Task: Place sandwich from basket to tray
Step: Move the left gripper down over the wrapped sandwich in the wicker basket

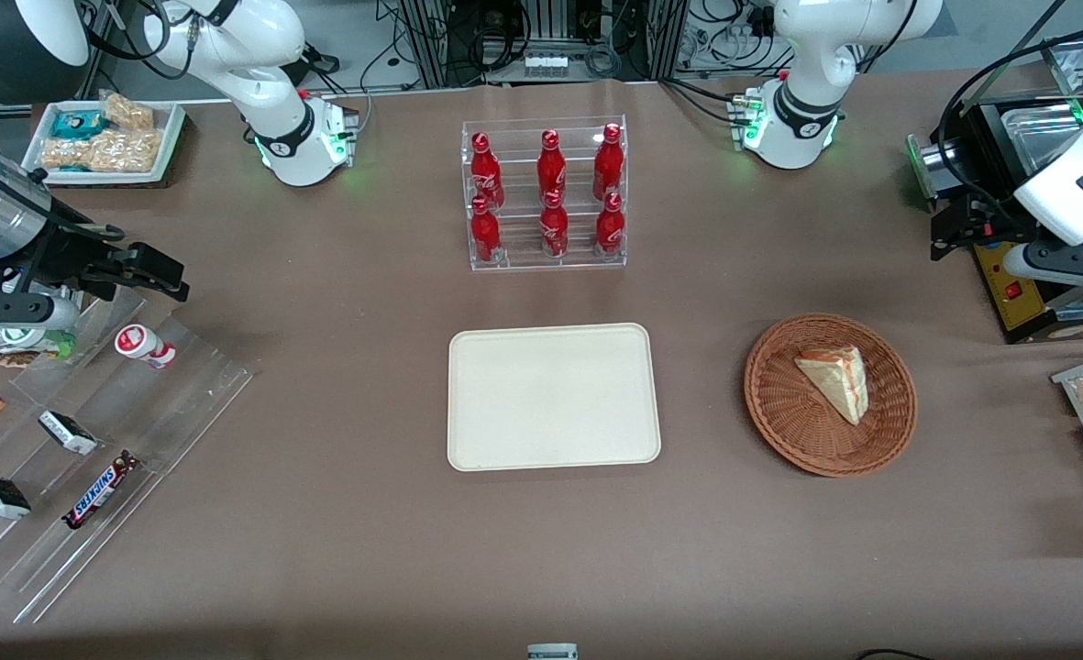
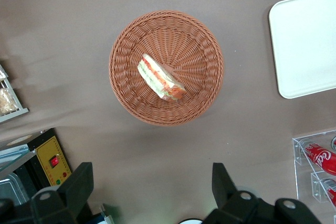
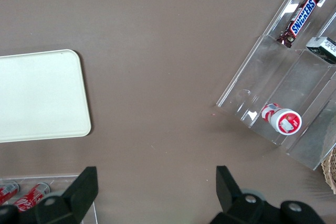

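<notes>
sandwich (image 1: 836, 379) white, red-orange edge | basket (image 1: 779, 412) reddish-brown weave | tray (image 1: 550, 394) cream | gripper (image 2: 152, 192) black

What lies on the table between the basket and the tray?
Nothing: in the front view, only bare brown table separates the basket from the tray. The pincer hangs open above.

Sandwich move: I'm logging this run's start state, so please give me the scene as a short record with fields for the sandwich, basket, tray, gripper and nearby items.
sandwich: lying in the basket, wrapped
basket: on the table, toward the working arm's end
tray: bare, beside the basket, apart from it
gripper: open, above the table beside the basket, holding nothing
cola bottles: six, upright in a clear rack, farther from the front camera than the tray
task status: sandwich not yet picked
</notes>
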Robot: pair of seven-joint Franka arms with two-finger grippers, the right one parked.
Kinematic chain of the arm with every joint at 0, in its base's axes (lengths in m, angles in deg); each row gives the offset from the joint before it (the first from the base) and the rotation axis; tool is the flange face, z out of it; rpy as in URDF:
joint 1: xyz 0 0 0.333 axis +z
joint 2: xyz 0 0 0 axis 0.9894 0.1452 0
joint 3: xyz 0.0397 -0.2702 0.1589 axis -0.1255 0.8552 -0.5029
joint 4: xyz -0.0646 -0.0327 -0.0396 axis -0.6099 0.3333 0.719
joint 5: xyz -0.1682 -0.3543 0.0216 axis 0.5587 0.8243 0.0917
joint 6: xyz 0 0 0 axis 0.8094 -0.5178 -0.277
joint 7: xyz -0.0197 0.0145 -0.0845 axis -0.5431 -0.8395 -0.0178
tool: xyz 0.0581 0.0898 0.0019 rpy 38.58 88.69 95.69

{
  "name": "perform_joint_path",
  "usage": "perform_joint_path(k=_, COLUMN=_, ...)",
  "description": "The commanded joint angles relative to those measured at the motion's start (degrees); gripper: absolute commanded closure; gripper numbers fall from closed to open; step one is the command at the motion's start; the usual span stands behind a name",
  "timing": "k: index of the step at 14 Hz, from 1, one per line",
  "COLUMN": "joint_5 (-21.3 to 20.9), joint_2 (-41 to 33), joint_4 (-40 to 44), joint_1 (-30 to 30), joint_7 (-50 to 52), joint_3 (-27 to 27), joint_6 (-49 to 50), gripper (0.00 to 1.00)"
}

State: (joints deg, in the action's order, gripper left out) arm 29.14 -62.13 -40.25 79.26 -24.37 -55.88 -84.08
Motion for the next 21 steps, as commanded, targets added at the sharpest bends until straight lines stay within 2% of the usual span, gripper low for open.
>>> perform_joint_path(k=1, joint_5=0.5, joint_2=0.4, joint_4=1.1, joint_1=0.2, joint_7=-0.9, joint_3=0.2, joint_6=1.2, gripper=0.00)
perform_joint_path(k=14, joint_5=-0.5, joint_2=2.0, joint_4=0.1, joint_1=0.3, joint_7=-1.0, joint_3=0.1, joint_6=0.4, gripper=0.00)
perform_joint_path(k=18, joint_5=-0.2, joint_2=2.8, joint_4=-7.5, joint_1=0.5, joint_7=0.0, joint_3=0.1, joint_6=-6.8, gripper=0.00)
perform_joint_path(k=21, joint_5=-0.6, joint_2=2.9, joint_4=-16.2, joint_1=0.5, joint_7=1.2, joint_3=0.1, joint_6=-16.5, gripper=0.00)
